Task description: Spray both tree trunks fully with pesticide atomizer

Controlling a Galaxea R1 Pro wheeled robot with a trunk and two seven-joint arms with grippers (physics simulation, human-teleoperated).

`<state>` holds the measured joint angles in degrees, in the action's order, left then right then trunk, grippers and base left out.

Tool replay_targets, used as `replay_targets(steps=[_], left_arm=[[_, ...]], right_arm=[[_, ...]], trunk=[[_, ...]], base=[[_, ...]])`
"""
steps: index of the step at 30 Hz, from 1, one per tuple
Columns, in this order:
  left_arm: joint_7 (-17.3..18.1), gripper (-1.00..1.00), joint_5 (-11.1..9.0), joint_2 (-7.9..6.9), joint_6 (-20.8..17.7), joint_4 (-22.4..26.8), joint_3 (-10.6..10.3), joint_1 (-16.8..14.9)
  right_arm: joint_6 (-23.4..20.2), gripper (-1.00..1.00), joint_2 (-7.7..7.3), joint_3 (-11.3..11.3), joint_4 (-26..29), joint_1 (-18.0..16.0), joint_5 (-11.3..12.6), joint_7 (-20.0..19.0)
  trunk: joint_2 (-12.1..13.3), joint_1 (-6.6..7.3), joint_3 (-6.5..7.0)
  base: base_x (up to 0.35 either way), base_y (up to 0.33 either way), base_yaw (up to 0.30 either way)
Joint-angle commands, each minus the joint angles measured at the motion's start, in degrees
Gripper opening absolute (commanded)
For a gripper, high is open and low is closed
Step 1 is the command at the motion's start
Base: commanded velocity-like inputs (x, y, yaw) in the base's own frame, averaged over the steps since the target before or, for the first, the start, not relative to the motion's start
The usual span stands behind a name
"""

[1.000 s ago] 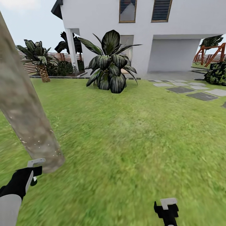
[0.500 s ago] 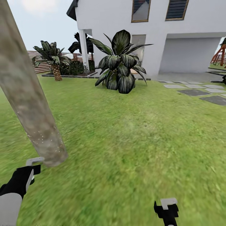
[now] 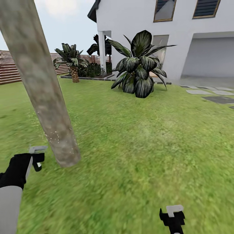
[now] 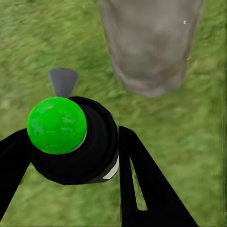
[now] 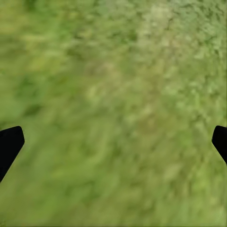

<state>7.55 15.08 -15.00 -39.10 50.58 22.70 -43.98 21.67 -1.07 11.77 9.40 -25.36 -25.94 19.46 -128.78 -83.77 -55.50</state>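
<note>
The left arm reaches forward low at the near left, its black wrist ending in the left end effector, just beside the foot of the trunk on its left. In the left wrist view that end effector is clamped on the atomizer: a dark round body seen end-on with a bright green ball on top and a grey nozzle pointing toward the trunk, black fingers pressed to either side. The right end effector sits at the near edge, right of centre, cut off by the frame; in the right wrist view its fingertips stand wide apart over bare grass, holding nothing.

The trunk leans across the left of the head view, its top cut off, with a few whitish specks low on it. Grass is blurred. Far off stand a broad-leaved shrub, a small palm, a slat fence, a white house and stepping stones.
</note>
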Motion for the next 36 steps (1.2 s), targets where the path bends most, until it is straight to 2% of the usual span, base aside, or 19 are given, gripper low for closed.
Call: replay_targets(steps=[1, 3, 4, 5, 6, 7, 8, 9, 12, 20, 28, 36], left_arm=[[0.58, -1.0, 0.89, 0.01, -0.61, 0.35, -0.09, -1.59], [0.61, -1.0, 0.93, -0.02, -2.85, 0.61, -1.15, -4.05], [0.64, -1.0, 0.9, -0.03, -6.76, 0.71, -3.06, -6.71], [0.69, -1.0, 0.89, -0.07, -8.71, 0.74, -5.72, -8.15], [0.7, -1.0, 0.91, -0.25, -9.06, 0.83, -6.5, -8.45], [1.44, -1.0, 0.58, -2.68, -9.42, 1.3, -7.07, -8.7], [4.04, -1.0, 0.57, -4.49, -9.43, 1.4, -7.23, -8.63], [7.75, -1.0, 0.75, -5.42, -9.17, 1.52, -7.46, -8.15], [9.12, -1.0, 0.8, -5.4, -9.29, 3.55, -8.46, -7.84], [9.32, -1.0, 0.78, -5.52, -9.41, 4.69, -8.65, -7.79], [9.32, -1.0, 0.59, -5.39, -9.42, 4.7, -8.48, -7.79], [9.32, -1.0, 0.48, -5.49, -9.33, 4.79, -8.03, -7.79]], right_arm=[[0.25, 1.0, 0.01, 0.45, -0.08, -0.04, -0.6, 0.14], [0.23, 1.0, 0.0, 0.45, -0.08, -0.04, -0.6, 0.14], [0.22, 1.0, -0.01, 0.45, -0.08, -0.04, -0.6, 0.14], [0.22, 1.0, -0.05, 0.45, -0.08, -0.04, -0.6, 0.14], [0.22, 1.0, -0.06, 0.45, -0.08, -0.04, -0.6, 0.14], [0.22, 1.0, -0.04, 0.45, -0.08, -0.04, -0.6, 0.14], [0.22, 1.0, -0.06, 0.45, -0.08, -0.04, -0.6, 0.14], [0.22, 1.0, -0.02, 0.45, -0.08, -0.04, -0.6, 0.14], [0.22, 1.0, 0.01, 0.45, -0.08, -0.04, -0.6, 0.14], [0.23, 1.0, 0.01, 0.45, -0.08, -0.04, -0.6, 0.14], [0.22, 1.0, 0.01, 0.45, -0.08, -0.04, -0.6, 0.14], [0.22, 1.0, 0.01, 0.45, -0.08, -0.04, -0.6, 0.14]], trunk=[[-0.02, 0.01, -0.06], [-0.02, 0.01, -0.06], [-0.02, 0.01, -0.06], [-0.02, 0.01, -0.06], [-0.02, 0.01, -0.06], [-0.02, 0.01, -0.06], [-0.02, 0.01, -0.06], [-0.02, 0.01, -0.06], [-0.02, 0.01, -0.06], [-0.02, 0.01, -0.06], [-0.02, 0.01, -0.06], [-0.02, 0.01, -0.06]], base=[[0.0, 0.0, 0.077], [0.0, 0.0, 0.037], [0.0, 0.0, 0.007], [0.0, 0.0, 0.002], [0.0, 0.0, 0.0], [0.0, 0.0, 0.0], [0.0, 0.0, 0.0], [0.0, 0.0, 0.0], [0.0, 0.0, 0.0], [0.005, -0.006, 0.147], [0.089, -0.22, 0.003], [-0.206, -0.195, 0.0]])
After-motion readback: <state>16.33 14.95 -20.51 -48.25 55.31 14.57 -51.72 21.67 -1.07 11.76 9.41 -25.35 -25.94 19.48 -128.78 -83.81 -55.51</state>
